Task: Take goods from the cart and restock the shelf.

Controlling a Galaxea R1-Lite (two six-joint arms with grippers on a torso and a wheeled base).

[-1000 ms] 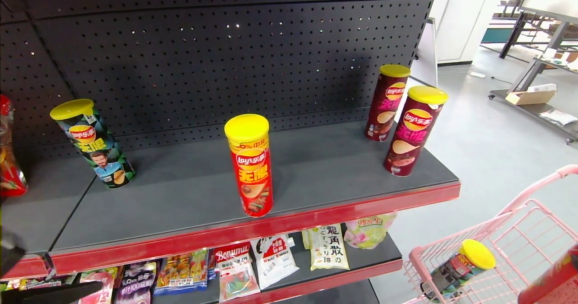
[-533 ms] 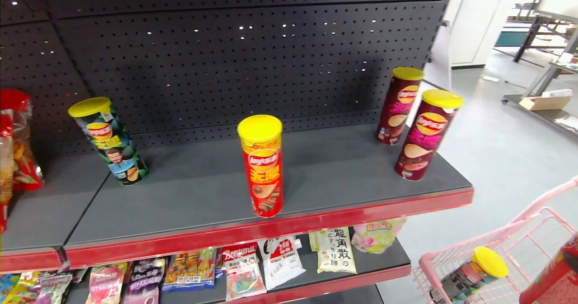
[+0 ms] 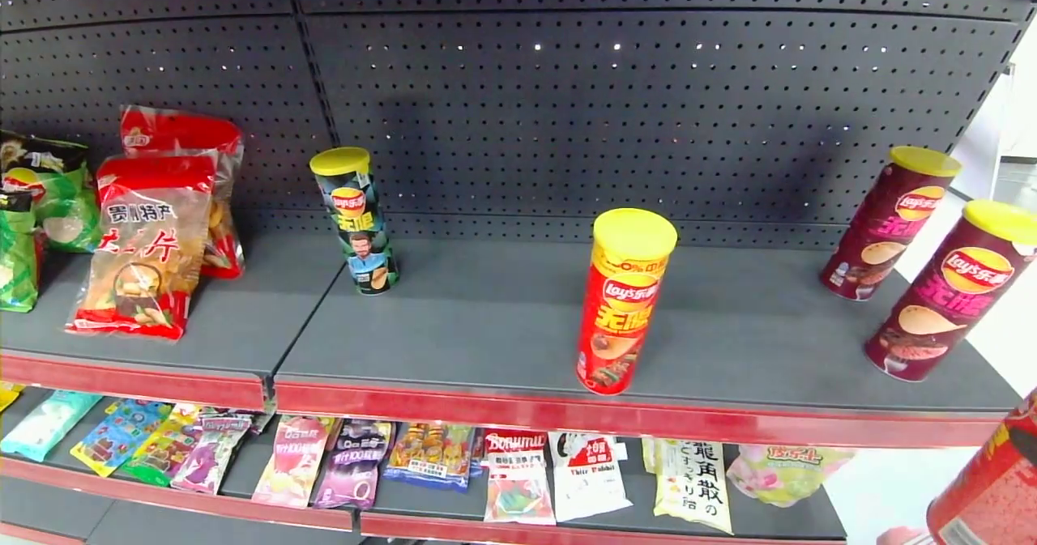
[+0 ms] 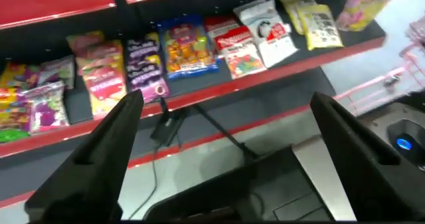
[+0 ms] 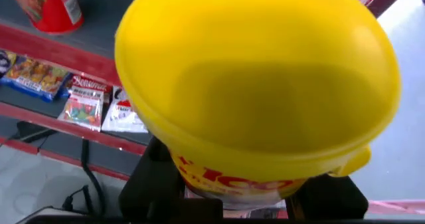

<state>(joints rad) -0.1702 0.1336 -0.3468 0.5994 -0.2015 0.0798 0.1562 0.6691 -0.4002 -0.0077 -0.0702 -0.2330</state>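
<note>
Matt shelf; can with glossy plastic lid.

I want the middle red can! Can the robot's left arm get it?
Probably yes: the left gripper is open and empty, and the red chip can stands alone at the front edge of the shelf. But the gripper is down by the snack packets below, so it must rise.

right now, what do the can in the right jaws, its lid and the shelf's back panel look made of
Held can: likely a paperboard tube under a printed wrap; smooth red wall with a slight sheen.
Lid: plastic, smooth semi-matte yellow, moulded rim with a small tab.
Back panel: probably painted sheet metal, matte black, evenly punched with small holes.
</note>
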